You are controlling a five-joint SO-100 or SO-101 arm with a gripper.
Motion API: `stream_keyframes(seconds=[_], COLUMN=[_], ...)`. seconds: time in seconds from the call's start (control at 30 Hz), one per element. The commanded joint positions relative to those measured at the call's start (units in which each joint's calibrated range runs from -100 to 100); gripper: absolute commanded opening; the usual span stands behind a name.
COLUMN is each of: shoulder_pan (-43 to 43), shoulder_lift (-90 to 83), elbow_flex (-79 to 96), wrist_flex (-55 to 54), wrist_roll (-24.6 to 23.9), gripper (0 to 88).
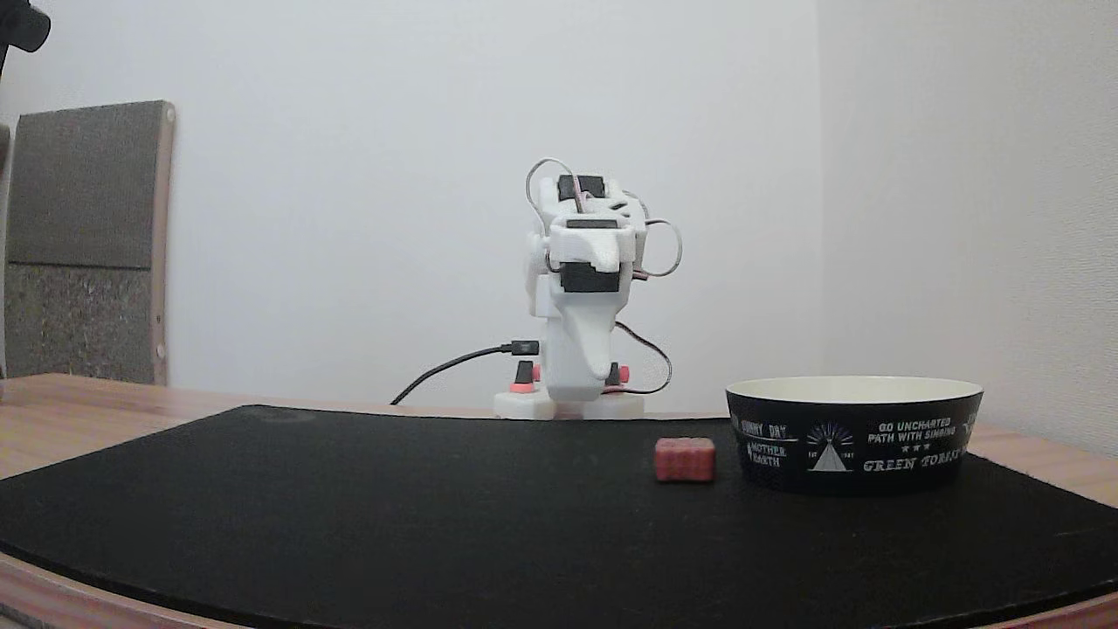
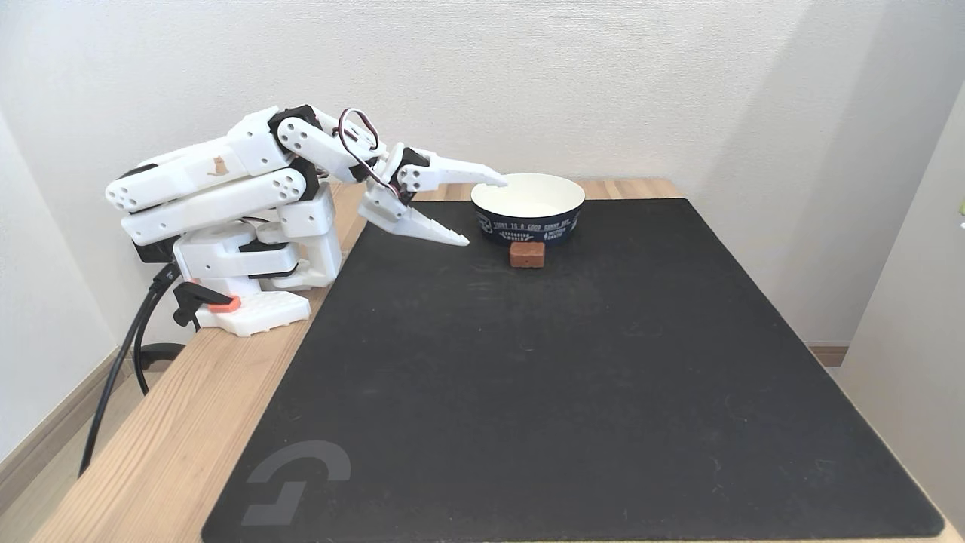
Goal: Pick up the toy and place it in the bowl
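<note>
The toy (image 2: 526, 254) sat on the black mat (image 2: 573, 377), just beside the bowl (image 2: 528, 207) and apart from the arm. The gripper (image 2: 486, 211) hung above the mat's edge near the bowl, its jaws spread wide and holding nothing.

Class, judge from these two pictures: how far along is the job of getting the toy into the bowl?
Nothing is done yet: the toy sits on the black mat beside the bowl. The gripper is open and holds nothing. Reaching, grasping, lifting and placing all remain.
</note>
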Motion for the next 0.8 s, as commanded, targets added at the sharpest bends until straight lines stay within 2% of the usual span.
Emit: stream_keyframes(seconds=[0.0,0.13,0.3,0.47,0.6,0.77], shoulder_pan=[1.0,3.3,3.1,2.9,0.1,-5.7], shoulder_lift=[0.0,1.6,22.5,53.7,64.6,74.3], elbow_flex=[0.4,-1.7,-18.0,-39.2,-46.3,-55.7], wrist_flex=[-0.3,-0.3,-0.3,0.5,0.6,4.1], wrist_roll=[-0.1,0.0,-0.2,-0.2,-0.3,-5.9], gripper=[37.6,38.1,38.1,38.1,38.1,38.1])
